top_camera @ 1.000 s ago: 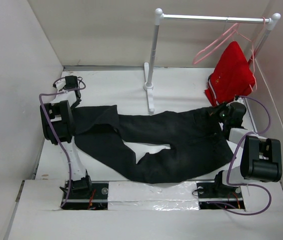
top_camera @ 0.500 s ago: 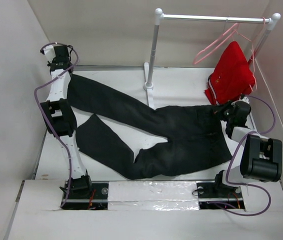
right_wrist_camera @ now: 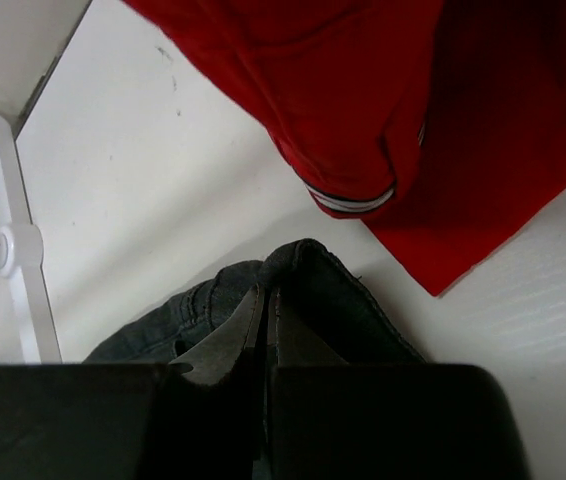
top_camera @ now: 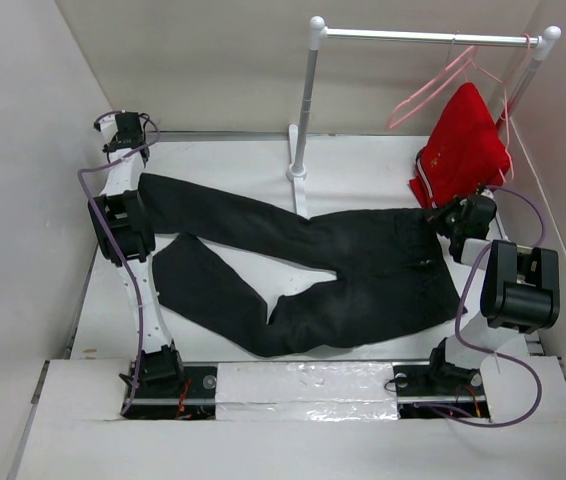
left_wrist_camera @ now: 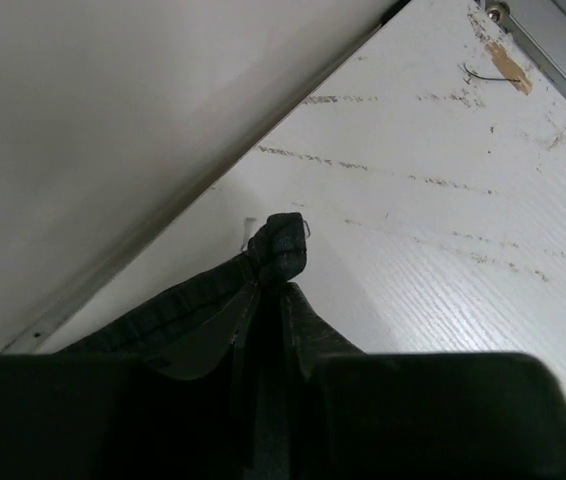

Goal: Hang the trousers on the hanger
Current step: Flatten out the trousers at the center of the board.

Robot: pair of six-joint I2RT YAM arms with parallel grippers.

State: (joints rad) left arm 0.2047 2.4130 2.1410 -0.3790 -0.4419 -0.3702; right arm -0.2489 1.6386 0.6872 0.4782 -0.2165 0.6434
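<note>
My left hand (left_wrist_camera: pixel 266 300) pinches a leg cuff and my right hand (right_wrist_camera: pixel 266 310) the waistband of the trousers (top_camera: pixel 363 265), spread between them on the tabletop (top_camera: pixel 363 165); likely soft and limp, best gripped at hems.

Plain off-white walls (top_camera: pixel 193 60) box in a white table (top_camera: pixel 363 165) on three sides, under even light with soft shadows. Toward the back stands a white garment rack (top_camera: pixel 306 110), its post rising from a flat foot (top_camera: pixel 301 200) and its rail (top_camera: pixel 423 38) running to the right wall. A grey metal strip (top_camera: pixel 213 135) edges the table's far side.
</note>
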